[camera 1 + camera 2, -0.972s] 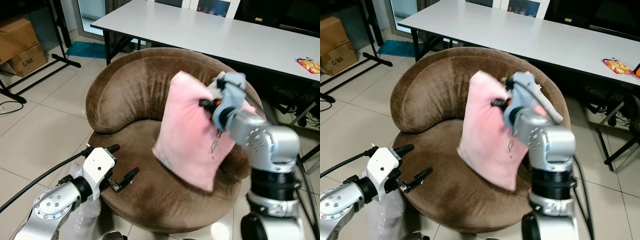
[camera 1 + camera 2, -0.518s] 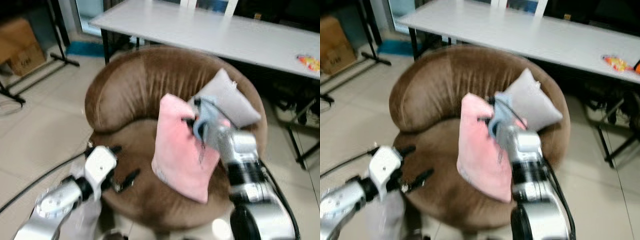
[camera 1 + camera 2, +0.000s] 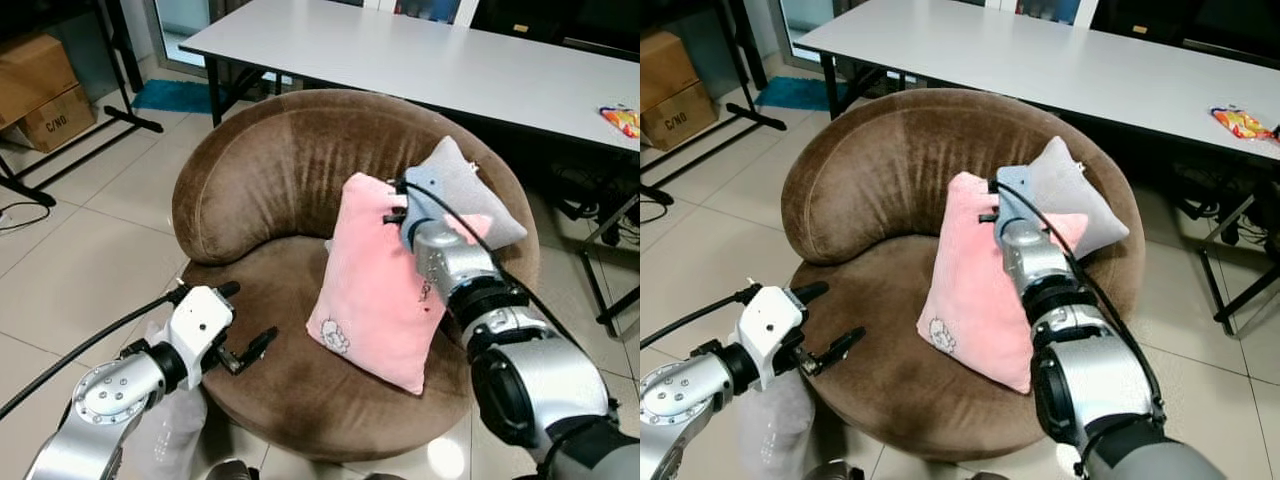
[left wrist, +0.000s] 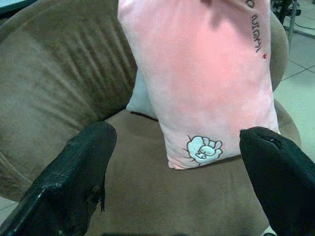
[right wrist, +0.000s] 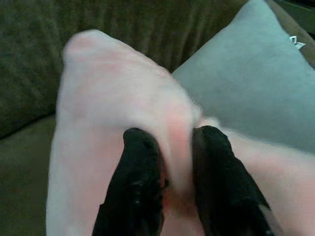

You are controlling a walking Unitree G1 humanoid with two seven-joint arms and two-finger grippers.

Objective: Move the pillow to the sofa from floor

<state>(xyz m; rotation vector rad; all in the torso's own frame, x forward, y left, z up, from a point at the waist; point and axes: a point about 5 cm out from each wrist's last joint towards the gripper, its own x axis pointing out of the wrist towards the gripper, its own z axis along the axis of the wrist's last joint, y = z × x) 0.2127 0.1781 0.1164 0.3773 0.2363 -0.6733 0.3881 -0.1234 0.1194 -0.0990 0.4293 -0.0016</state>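
Observation:
A pink pillow (image 3: 375,285) with a small cartoon print stands upright on the seat of the round brown sofa (image 3: 270,175), leaning toward a grey pillow (image 3: 470,195) behind it. My right gripper (image 3: 398,205) is at the pillow's top edge, and its black fingers (image 5: 140,162) pinch a fold of the pink fabric (image 5: 179,128). My left gripper (image 3: 240,325) stays open low at the sofa's front left edge, its fingers (image 4: 78,167) spread wide and holding nothing, with the pink pillow (image 4: 206,83) beyond them.
A long grey table (image 3: 420,60) stands behind the sofa with a snack packet (image 3: 620,120) on its right end. Cardboard boxes (image 3: 40,90) and a black stand (image 3: 110,70) are at the far left. Tiled floor (image 3: 70,260) surrounds the sofa.
The right arm has lowered the pink pillow and set its bottom edge on the seat, uncovering the grey pillow behind. The left arm has barely moved.

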